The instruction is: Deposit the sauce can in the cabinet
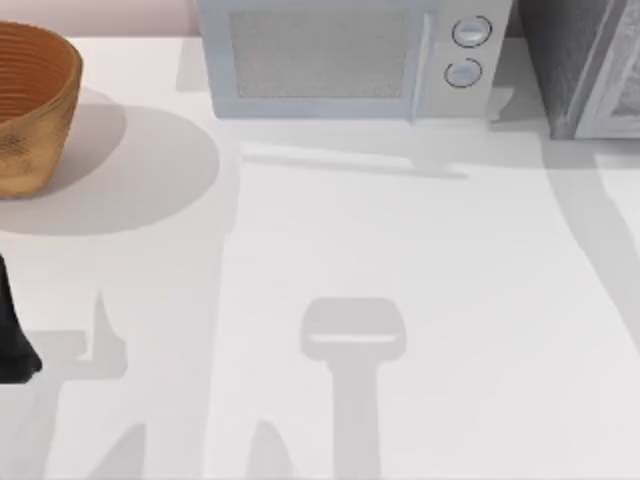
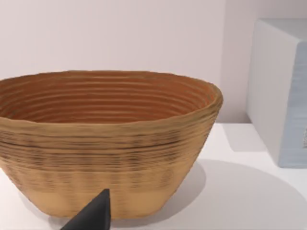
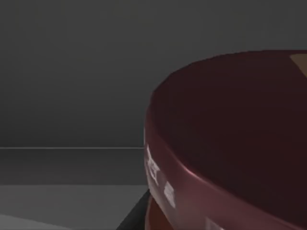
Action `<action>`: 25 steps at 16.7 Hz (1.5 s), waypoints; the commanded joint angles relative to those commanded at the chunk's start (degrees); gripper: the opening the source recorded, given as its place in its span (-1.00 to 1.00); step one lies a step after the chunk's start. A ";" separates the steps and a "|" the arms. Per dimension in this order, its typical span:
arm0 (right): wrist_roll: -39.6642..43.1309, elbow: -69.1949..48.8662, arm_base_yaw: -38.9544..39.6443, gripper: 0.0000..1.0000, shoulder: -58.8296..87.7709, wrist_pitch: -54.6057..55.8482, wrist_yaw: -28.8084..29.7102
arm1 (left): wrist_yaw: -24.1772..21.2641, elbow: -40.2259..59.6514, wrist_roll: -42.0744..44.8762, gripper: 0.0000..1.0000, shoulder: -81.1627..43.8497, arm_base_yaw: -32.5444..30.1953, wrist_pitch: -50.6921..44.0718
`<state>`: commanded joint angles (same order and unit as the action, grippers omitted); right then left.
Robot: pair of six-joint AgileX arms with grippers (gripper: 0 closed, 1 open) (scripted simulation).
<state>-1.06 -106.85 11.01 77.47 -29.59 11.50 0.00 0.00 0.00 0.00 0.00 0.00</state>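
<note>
Now, biggest first: the white table [image 1: 420, 300] fills the top view, crossed by long arm shadows. At its far right corner sits the cabinet [image 1: 585, 60], dark grey and speckled, with a paler framed panel on its face. Beside it along the back edge is the light grey microwave [image 1: 330, 55] with its two round knobs [image 1: 470, 50], and at the far left stands the woven basket [image 1: 30, 110].

The left arm [image 1: 12, 340] is parked at the table's left edge, a dark shape below the basket. Its wrist view looks straight at the basket, with one dark fingertip [image 2: 93, 215] poking in. Whether those fingers are wide or narrow I cannot tell.

Over to the right wrist view: the sauce can [image 3: 230, 143] looms up close, maroon top and rim, with dim grey walls and a grey floor behind it. My read is that the can is inside the cabinet or right at its mouth, so the deposit step is in hand. Whether the right gripper is clamping it I cannot tell.

Next, by my judgement, it needs setting down upright, a clean release, and a straight pull-back.

Small pale marks run along the can's rim, unreadable. No brand can be made out.
</note>
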 joint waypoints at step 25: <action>-0.10 -24.82 -5.12 -0.85 29.42 4.67 -4.46 | 0.00 0.00 0.00 1.00 0.00 0.00 0.00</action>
<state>-1.16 -131.67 5.89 106.90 -24.92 7.03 0.00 0.00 0.00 0.00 0.00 0.00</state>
